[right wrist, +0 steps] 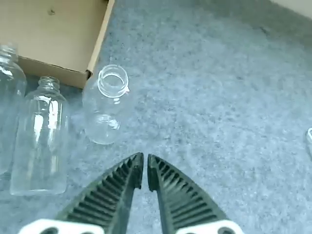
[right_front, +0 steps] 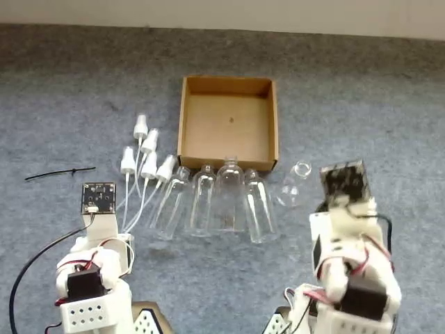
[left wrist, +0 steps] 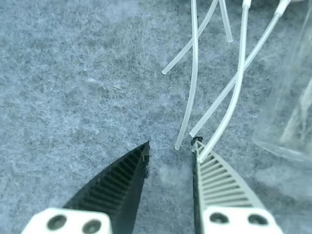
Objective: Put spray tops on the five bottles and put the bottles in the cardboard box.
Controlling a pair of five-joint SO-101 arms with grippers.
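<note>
Jaws of the left gripper stand parted and empty over the carpet, the tubes of the spray tops ending by its white fingertip. Right gripper is closed on nothing, near a small bottle standing at the box corner. Four more bottles lie side by side before the box, all uncapped

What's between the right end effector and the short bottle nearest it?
Just bare carpet separates the right end effector from the short bottle, as seen in the right wrist view.
</note>
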